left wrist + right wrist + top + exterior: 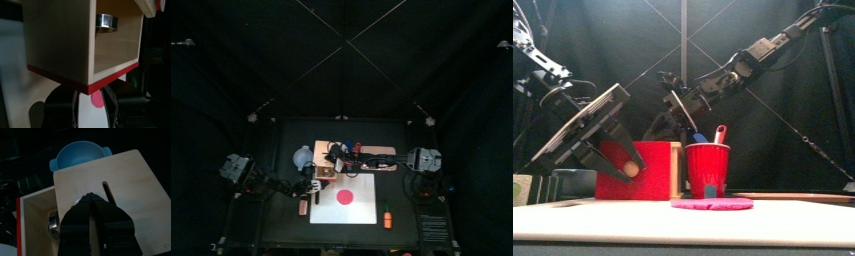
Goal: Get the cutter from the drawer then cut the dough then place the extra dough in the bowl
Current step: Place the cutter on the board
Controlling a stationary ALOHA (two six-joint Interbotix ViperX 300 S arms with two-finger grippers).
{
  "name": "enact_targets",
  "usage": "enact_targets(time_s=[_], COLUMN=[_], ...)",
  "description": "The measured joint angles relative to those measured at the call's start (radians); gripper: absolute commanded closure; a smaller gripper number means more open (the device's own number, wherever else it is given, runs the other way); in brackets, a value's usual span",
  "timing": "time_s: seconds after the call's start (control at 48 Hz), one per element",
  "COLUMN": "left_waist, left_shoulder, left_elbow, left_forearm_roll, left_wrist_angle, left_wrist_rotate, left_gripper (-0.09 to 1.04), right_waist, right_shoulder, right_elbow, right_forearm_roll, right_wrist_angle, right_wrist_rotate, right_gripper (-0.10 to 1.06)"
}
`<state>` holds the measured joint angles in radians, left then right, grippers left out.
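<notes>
A: Entry: cutter [105, 21]; location, step?
B: In the open drawer [60, 45]; retrieval stage; left gripper [92, 94] at its red front, grip cannot be told; right gripper [93, 198], jaws together, at box [127, 183] top; next, likely: free one gripper, lift cutter.

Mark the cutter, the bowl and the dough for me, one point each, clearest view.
cutter [105, 21]: left wrist view, on its shiny metal side wall.
bowl [76, 155]: right wrist view, on its inside wall.
dough [711, 203]: front view, on the disc's near edge.
</notes>
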<state>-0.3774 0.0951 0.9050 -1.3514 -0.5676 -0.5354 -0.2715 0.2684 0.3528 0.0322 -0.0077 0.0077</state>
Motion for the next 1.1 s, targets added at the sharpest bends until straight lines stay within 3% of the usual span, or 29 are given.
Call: enact_targets(time_s=[0.375,0.771,1.104], left_waist=[-0.028,-0.012,-0.020], left_shoulder=[-0.003,0.000,-0.057], left_elbow=[0.002,0.009,0.021], left_forearm_roll=[-0.005,0.029,0.061], left_wrist_angle=[0.009,-0.003,0.000], left_wrist_rotate=[0.006,0.031,0.032], left_gripper=[0.39,0.06,0.02], right_waist=[0.002,0.000,0.000], right_shoulder=[0.000,-0.002,0.000], right_elbow=[-0.002,-0.003,-0.003], right_forearm_roll=[-0.005,-0.005,-0.005], right_wrist_angle=[0.000,0.000,0.002], right_wrist_rotate=[0.000,0.002,0.000], right_gripper=[0.70,0.70,0.70])
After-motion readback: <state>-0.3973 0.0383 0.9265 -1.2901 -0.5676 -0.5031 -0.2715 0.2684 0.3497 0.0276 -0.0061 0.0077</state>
